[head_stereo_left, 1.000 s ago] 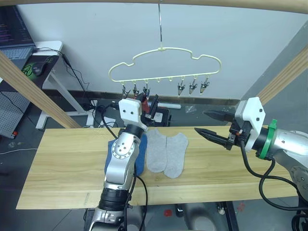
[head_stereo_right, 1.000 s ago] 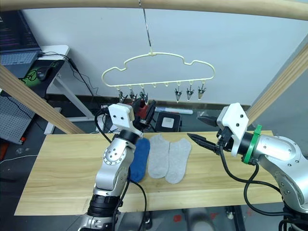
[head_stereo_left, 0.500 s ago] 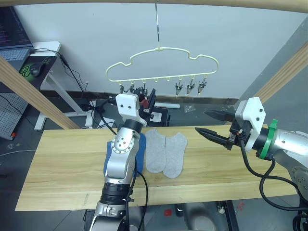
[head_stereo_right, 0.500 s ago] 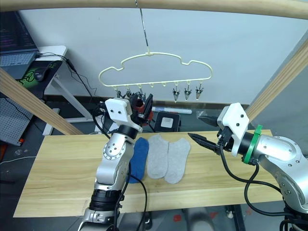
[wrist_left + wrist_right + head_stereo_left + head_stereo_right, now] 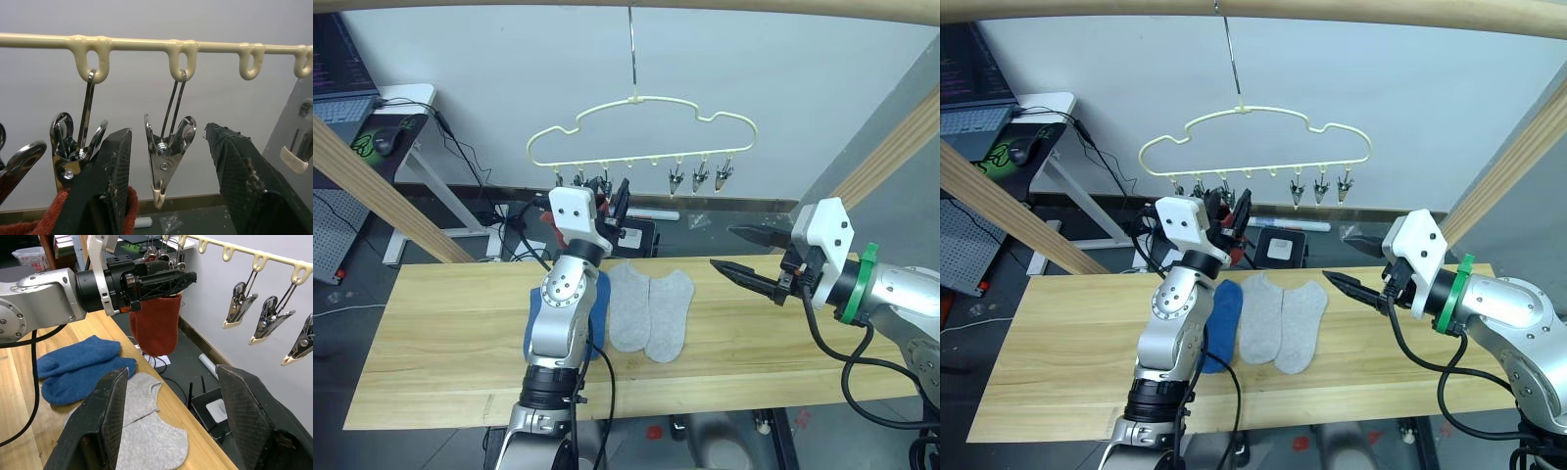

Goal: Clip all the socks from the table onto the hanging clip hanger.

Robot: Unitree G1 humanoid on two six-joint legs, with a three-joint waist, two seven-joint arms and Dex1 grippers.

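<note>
Two grey socks (image 5: 651,310) and two blue socks (image 5: 80,367) are laid side by side on the table (image 5: 440,333). A red sock (image 5: 155,328) is hung from the hanger (image 5: 641,132) beside the raised left gripper (image 5: 168,161), whose fingers are spread around a clip (image 5: 165,154). The right gripper (image 5: 736,257) is held spread above the table.

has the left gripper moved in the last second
Yes. The left gripper has moved toward the silver metal clips of the pale yellow cloud-shaped clip hanger, judged against the light wooden table.
</note>
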